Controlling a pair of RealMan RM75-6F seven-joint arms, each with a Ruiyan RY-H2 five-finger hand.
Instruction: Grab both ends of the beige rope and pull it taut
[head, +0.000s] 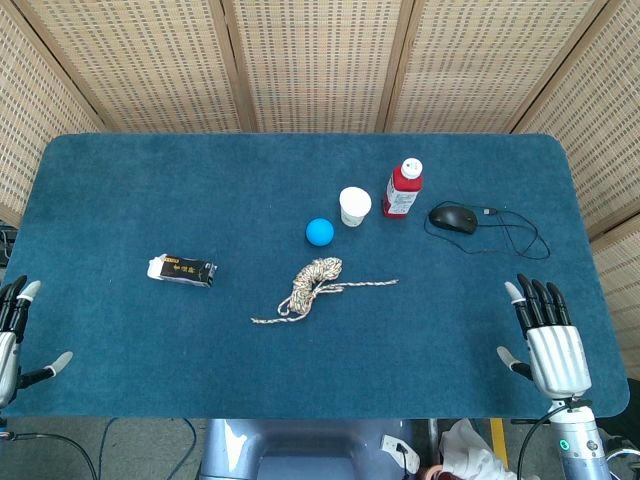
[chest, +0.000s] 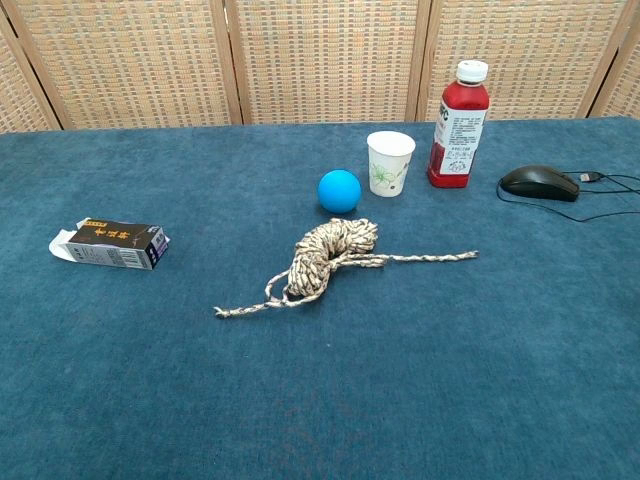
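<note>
Nearest us, the right robot hand (head: 548, 335) and left robot hand (head: 15, 335) rest released at the blue felt tabletop's (head: 120, 190) near edge; the bundled beige braided rope (head: 318, 283) lies mid-table, both ends trailing free, ungrabbed, evidently awaiting the reach.

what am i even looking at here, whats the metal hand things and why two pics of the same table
Those are a robot's two mechanical hands: its left hand and right hand, both open and holding nothing. The bottom picture comes from a camera in its head, looking down; the other from its chest, lower, where no hands show. On the blue table lie a bundled beige rope with two loose ends, a blue ball, a paper cup, a red bottle, a computer mouse and a small dark box.
</note>
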